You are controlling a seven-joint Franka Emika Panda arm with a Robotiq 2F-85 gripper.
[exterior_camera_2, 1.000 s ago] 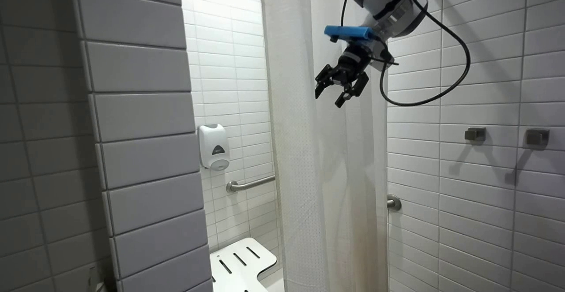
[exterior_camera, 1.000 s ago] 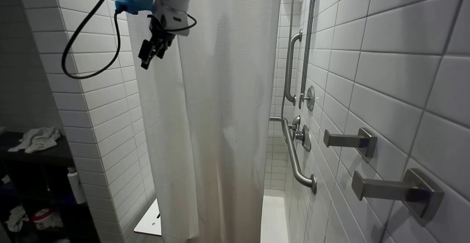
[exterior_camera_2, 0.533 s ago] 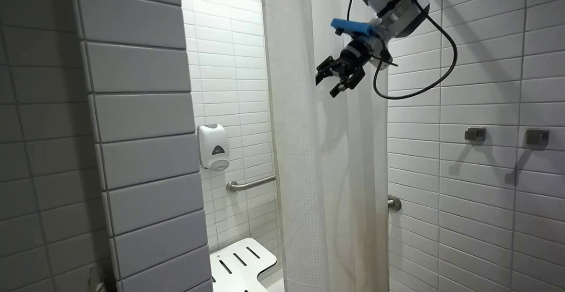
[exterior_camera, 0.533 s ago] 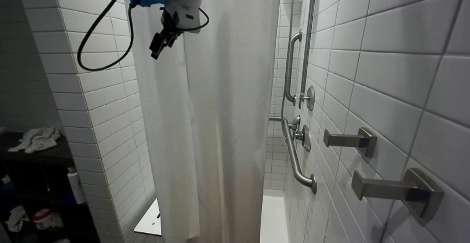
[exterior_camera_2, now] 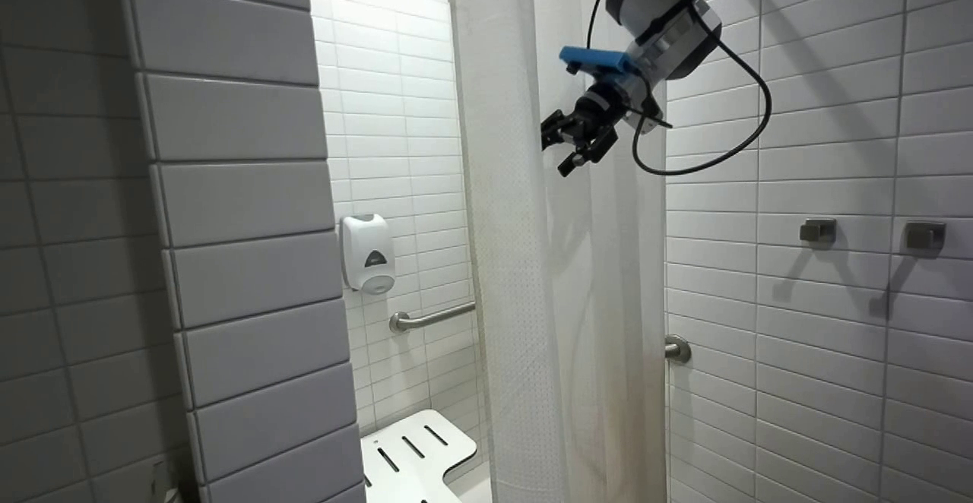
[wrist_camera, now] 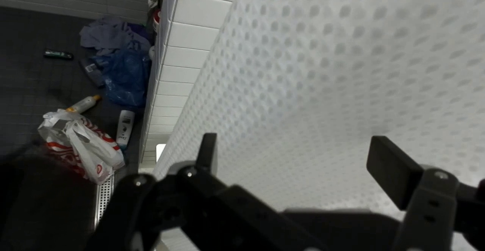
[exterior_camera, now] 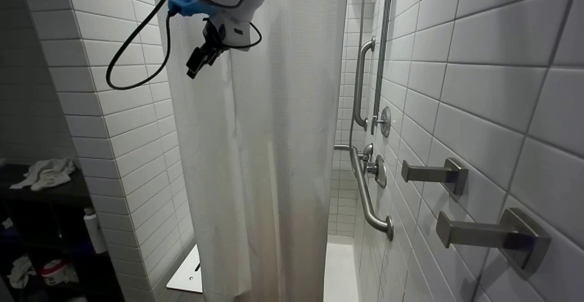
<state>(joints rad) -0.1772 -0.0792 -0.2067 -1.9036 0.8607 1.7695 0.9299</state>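
My gripper is black; in the wrist view its two fingers (wrist_camera: 297,156) stand wide apart with nothing between them. A white dimpled shower curtain (wrist_camera: 322,91) fills the view in front of and between the fingers. In an exterior view, the gripper (exterior_camera: 191,71) hangs high before the left part of the curtain (exterior_camera: 287,147) and points down to the left. In an exterior view, the gripper (exterior_camera_2: 556,155) is beside a near fold of the curtain (exterior_camera_2: 509,260), and one fingertip is partly hidden behind that fold's edge. I cannot tell whether the fingers touch the cloth.
A tiled pillar (exterior_camera: 132,156) stands left of the curtain. Two metal hooks (exterior_camera: 426,173) and a grab bar (exterior_camera: 365,192) project from the right wall. A soap dispenser (exterior_camera_2: 369,254) and white shower seat (exterior_camera_2: 422,453) show behind. Bags (wrist_camera: 91,148) and bottles lie on the dark floor.
In an exterior view my gripper has moved right and slightly up along the curtain; in an exterior view it has shifted left toward the near fold, which now covers a fingertip. It stays open.
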